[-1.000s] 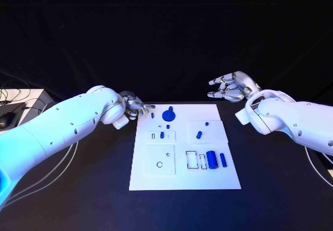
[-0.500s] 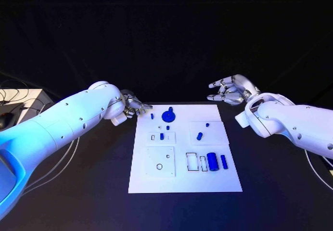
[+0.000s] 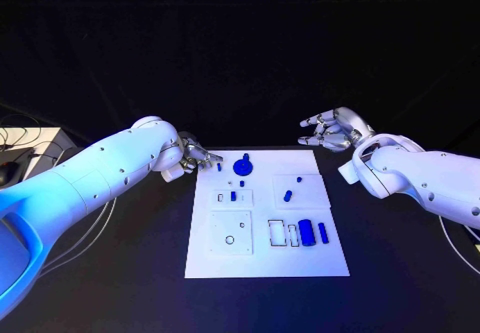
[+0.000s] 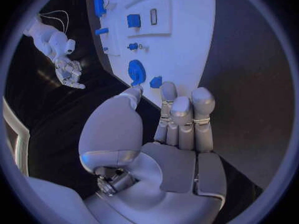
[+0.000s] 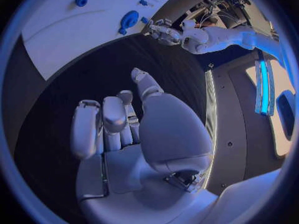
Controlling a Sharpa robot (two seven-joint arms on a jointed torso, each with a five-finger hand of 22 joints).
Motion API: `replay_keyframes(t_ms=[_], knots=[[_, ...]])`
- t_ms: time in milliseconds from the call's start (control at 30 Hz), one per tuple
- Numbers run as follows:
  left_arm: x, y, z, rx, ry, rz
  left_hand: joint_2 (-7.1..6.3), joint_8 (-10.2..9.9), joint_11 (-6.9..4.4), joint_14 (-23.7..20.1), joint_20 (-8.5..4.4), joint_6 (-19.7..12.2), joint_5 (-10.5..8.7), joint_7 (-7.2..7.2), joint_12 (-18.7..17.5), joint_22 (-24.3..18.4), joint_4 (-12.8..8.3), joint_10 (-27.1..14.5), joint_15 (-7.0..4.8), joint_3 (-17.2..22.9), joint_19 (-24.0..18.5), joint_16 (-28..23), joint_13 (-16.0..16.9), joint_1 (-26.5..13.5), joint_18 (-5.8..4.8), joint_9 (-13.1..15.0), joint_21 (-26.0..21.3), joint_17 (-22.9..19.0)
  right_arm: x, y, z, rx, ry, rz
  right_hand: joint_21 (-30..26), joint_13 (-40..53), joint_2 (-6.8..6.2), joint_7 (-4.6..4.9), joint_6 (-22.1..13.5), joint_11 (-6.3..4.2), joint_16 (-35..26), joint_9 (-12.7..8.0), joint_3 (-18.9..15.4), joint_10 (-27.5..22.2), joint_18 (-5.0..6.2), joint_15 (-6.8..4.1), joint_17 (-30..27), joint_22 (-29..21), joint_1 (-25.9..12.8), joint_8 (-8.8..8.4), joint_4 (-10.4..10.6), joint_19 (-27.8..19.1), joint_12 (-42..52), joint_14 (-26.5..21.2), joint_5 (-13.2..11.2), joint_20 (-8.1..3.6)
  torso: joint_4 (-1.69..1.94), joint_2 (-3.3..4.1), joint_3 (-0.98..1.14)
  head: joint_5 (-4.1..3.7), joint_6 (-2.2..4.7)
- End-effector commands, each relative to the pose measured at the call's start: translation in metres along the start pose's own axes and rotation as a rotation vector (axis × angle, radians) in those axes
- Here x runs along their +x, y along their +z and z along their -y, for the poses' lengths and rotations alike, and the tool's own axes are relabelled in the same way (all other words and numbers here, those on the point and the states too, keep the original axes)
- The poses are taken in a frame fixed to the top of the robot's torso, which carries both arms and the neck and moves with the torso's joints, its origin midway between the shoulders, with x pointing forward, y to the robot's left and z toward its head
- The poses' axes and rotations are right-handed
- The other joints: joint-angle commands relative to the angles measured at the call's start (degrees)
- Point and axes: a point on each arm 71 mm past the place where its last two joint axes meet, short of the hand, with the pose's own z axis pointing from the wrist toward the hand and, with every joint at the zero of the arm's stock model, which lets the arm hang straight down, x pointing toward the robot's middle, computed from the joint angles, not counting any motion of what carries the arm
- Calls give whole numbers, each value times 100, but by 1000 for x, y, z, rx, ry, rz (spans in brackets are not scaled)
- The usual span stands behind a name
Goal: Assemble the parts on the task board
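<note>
The white task board [image 3: 300,260] lies in the middle of the black table. On its far part stand a round blue knob [image 3: 243,166] and a small blue peg [image 3: 219,166]. Four small blue pieces [image 3: 233,196] [image 3: 287,195] sit mid-board, and two blue cylinders [image 3: 306,233] [image 3: 323,229] lie nearer me. My left hand [image 3: 195,156] hovers at the board's far left corner, fingers stretched out and holding nothing; its fingertips [image 4: 168,90] point at the peg [image 4: 156,81] and knob [image 4: 136,72]. My right hand [image 3: 330,130] hangs beyond the far right corner, fingers loosely apart, with nothing in it.
A pale box with cables [image 3: 20,149] sits at the table's left edge. Thin cables run along the left [image 3: 95,229] and right [image 3: 465,243] sides of the table. Bare black table surrounds the board.
My left arm has swung a little further in, with its hand edging towards the board's far left corner. My right hand has dropped slightly. The parts have not moved.
</note>
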Motion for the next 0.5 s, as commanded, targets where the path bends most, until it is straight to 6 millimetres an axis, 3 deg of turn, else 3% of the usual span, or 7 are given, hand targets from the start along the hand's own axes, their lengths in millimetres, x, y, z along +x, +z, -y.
replay_keyframes(t_ms=[33,500], knots=[[2,-1,4,5,8,-22,30,-33,1,-1,9,56,-24,-1,-26,9,0,-38,13,-30,-27,-28,7,-42,-111,15,-4,10,1,0,-1,-14,-5,-4,-17,7,11,58,-1,-35,-26,-2,-32,8,-4,-9,4,1097,-22,-33,3,442,4,42,34,-2,-11,11,0,-1,-4],[6,2,8,10,6,-19,120,-50,5,-10,15,57,-16,6,-26,17,-17,-48,17,7,-33,-36,11,51,-108,39,-2,12,1,1,-2,-16,-4,-7,-17,7,11,58,-1,-35,-26,-2,-32,8,-4,-9,4,1097,-22,-33,3,442,4,42,34,-2,0,14,-2,-23,-15]])
